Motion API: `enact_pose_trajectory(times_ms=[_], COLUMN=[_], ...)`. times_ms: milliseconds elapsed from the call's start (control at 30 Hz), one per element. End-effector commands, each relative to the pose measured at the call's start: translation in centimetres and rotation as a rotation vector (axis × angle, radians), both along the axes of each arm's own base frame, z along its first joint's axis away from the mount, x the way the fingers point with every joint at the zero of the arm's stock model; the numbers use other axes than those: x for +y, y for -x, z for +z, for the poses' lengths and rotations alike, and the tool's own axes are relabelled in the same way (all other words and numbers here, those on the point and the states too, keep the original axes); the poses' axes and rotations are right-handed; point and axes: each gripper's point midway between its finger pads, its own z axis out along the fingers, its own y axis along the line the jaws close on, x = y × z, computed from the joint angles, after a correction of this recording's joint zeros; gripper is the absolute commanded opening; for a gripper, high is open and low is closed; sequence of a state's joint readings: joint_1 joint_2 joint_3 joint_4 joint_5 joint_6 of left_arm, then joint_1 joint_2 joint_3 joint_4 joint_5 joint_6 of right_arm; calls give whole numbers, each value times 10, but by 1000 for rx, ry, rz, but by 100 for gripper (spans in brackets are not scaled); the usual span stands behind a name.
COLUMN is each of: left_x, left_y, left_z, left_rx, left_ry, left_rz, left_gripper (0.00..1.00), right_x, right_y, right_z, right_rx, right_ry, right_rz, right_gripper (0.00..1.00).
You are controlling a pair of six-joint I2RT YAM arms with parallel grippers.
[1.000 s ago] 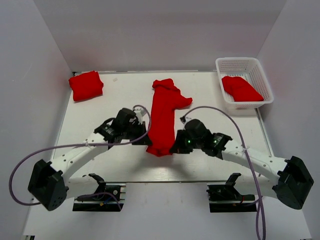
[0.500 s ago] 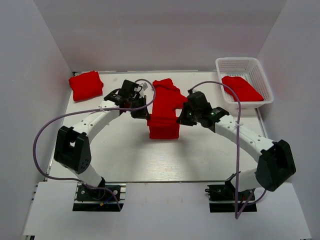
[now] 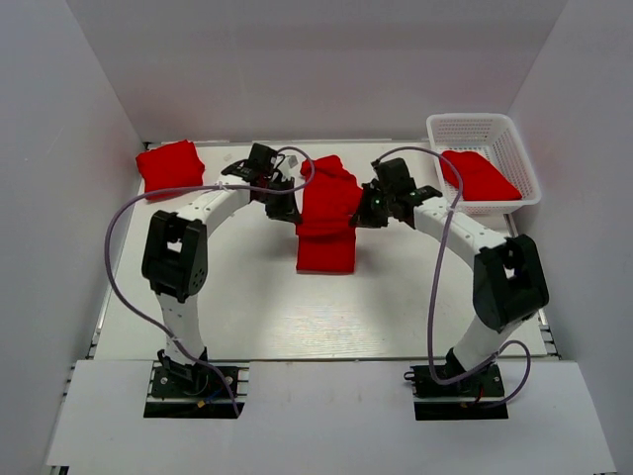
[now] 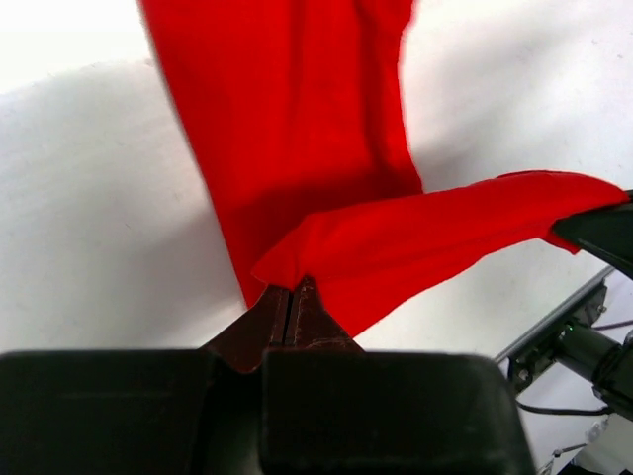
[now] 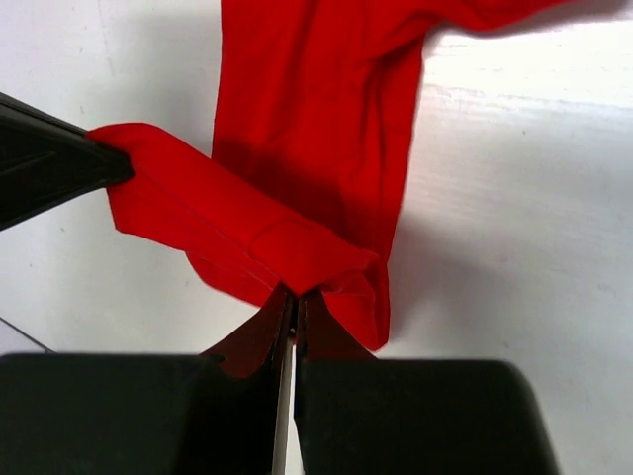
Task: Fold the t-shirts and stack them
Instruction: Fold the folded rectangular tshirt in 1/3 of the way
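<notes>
**Near hem pinched between both arms**

The left gripper point(image 3: 285, 208) and right gripper point(image 3: 366, 212) are each clamping a near corner of the t-shirt point(image 3: 326, 252) partly raised mid-way across the table point(image 3: 227, 297). Its long axis is running straight away from them, with both arms equally close.

— Where could a hand get through on that table point(image 3: 247, 307)?
— Along the near edge, wide open. Farther back the left arm point(image 3: 213, 203) and right arm point(image 3: 455, 226) arch inward to the raised t-shirt point(image 3: 326, 233) mid-table, closing that stretch. A folded t-shirt point(image 3: 170, 168) fills the far left corner, the white basket point(image 3: 485, 134) the far right.
</notes>
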State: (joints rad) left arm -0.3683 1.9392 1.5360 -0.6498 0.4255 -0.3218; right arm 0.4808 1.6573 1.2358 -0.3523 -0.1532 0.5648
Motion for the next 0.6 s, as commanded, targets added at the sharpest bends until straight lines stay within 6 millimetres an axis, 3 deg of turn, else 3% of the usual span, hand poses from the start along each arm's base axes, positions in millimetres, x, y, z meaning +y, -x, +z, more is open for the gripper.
enact_pose_trajectory(times_ms=[0, 200, 433, 567], left_x=[10, 5, 0, -4], left_y=[-16, -30, -55, -63], left_z=[-2, -21, -36, -39], left_rx=[-11, 12, 17, 18], left_ry=[-3, 11, 47, 52], left_rz=[-4, -17, -29, -20], left_gripper=[0, 0, 0, 0], right_x=[10, 19, 13, 15], right_y=[-25, -41, -62, -77], right_z=[4, -15, -44, -43], right_rx=[-30, 3, 38, 25], right_ry=[-42, -65, -57, -78], right_rz=[39, 50, 24, 41], right_gripper=[0, 0, 0, 0])
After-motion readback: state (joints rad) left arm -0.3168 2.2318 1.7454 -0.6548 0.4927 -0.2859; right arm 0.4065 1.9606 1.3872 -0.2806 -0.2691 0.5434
